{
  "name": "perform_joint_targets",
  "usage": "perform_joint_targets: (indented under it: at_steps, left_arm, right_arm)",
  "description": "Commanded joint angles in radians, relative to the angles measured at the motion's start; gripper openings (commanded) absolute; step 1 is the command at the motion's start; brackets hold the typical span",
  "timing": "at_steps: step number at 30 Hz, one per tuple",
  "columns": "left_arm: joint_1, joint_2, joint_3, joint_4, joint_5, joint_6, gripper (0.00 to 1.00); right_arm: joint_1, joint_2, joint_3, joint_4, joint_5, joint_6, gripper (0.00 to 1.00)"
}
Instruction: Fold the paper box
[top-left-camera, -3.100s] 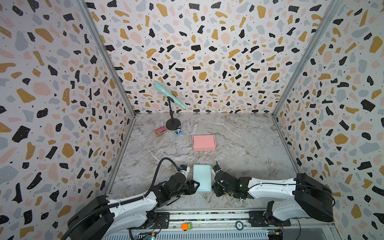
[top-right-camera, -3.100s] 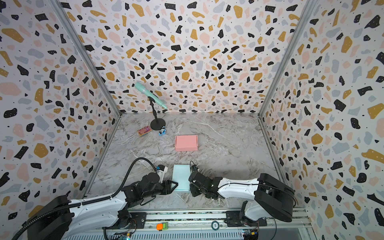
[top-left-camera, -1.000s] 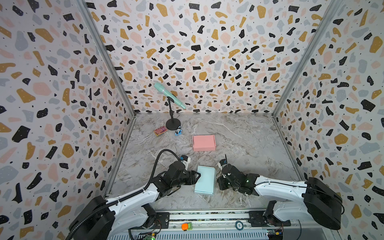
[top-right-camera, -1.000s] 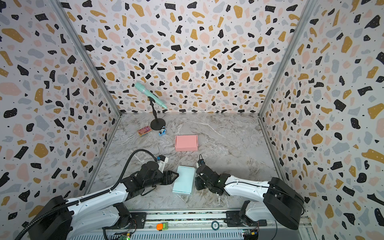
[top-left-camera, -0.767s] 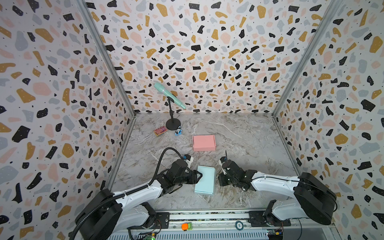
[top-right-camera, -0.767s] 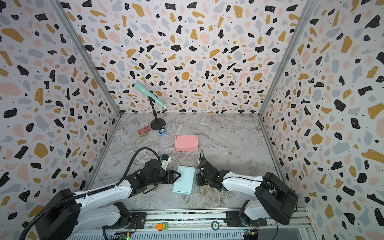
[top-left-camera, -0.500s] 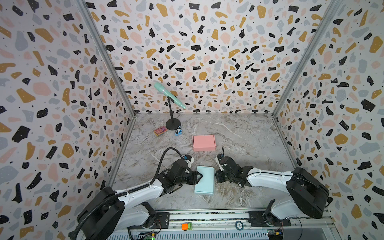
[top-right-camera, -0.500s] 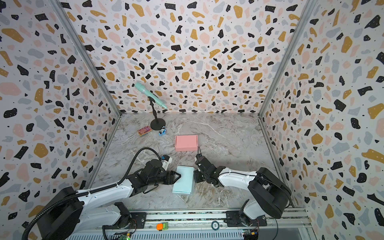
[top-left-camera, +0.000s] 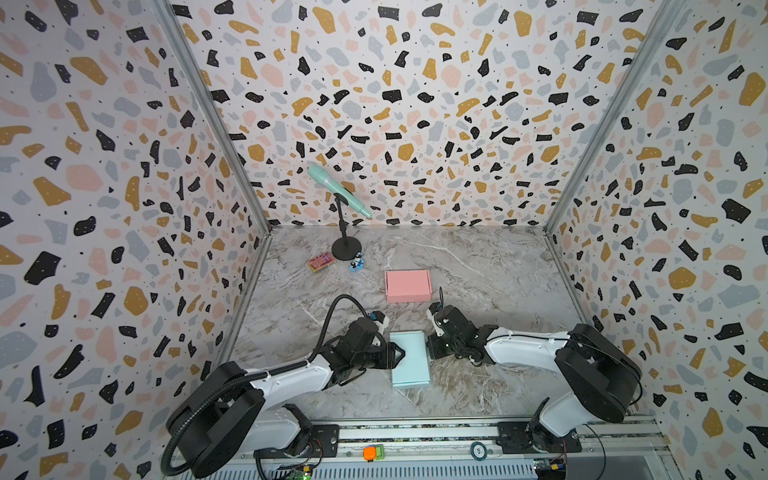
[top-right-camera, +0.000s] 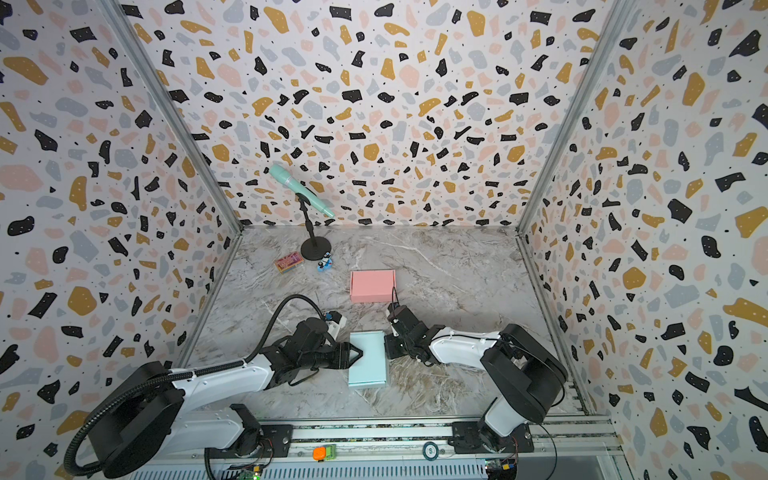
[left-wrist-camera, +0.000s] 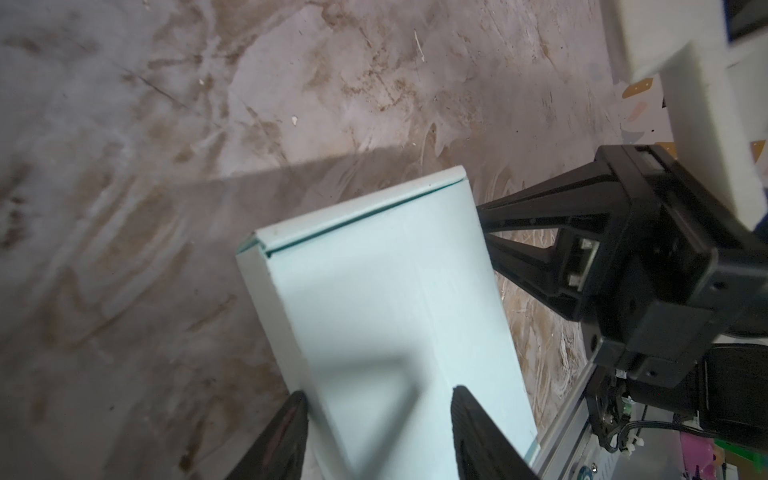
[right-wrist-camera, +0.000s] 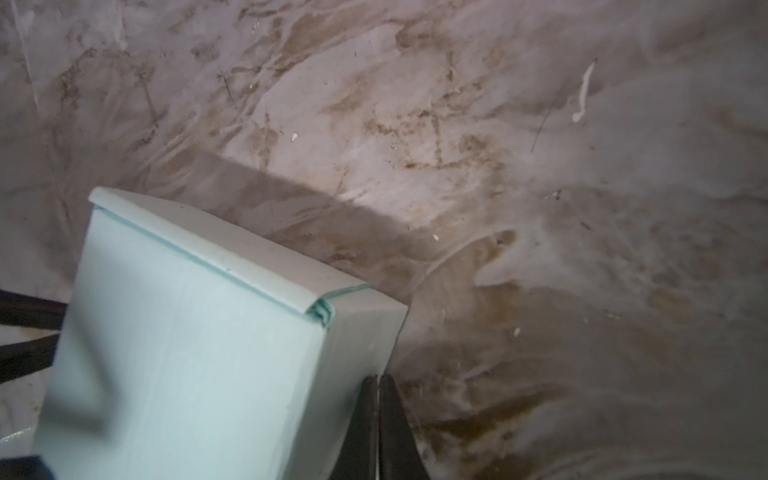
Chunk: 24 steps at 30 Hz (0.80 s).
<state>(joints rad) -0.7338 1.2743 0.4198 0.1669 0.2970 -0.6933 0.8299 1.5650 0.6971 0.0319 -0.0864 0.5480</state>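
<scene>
In both top views a closed pale blue box (top-left-camera: 410, 359) (top-right-camera: 367, 361) lies flat on the marble table (top-left-camera: 490, 266), just on the arms' side of a pink box (top-left-camera: 407, 285). The left gripper (top-left-camera: 400, 356) meets its left edge. The right gripper (top-left-camera: 430, 348) sits against its right edge, at the end nearer the pink box. From the left wrist, the left gripper's fingers (left-wrist-camera: 286, 432) stand spread, one beside the pale blue box's side wall, the other over its lid, pinching nothing I can see. From the right wrist, the right gripper (right-wrist-camera: 378, 388) is pressed together, empty, touching the pale blue box's (right-wrist-camera: 187, 353) side wall.
</scene>
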Motion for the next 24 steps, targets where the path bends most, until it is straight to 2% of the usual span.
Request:
perform_joint_targets:
  at_steps: [1,13,24]
  left_arm:
    - [0.001,0.008,0.03,0.077,0.047,-0.006,0.57]
    - [-0.001,0.028,0.051,0.129,0.054,-0.02,0.57]
    - [-0.001,-0.013,0.026,0.042,0.013,-0.011,0.57]
  right_arm:
    - [0.01,0.004,0.037,0.022,-0.048,-0.013,0.08]
    - [0.053,0.016,0.058,0.086,-0.104,0.013,0.07]
    - [0.013,-0.067,-0.007,0.001,-0.033,-0.01,0.09]
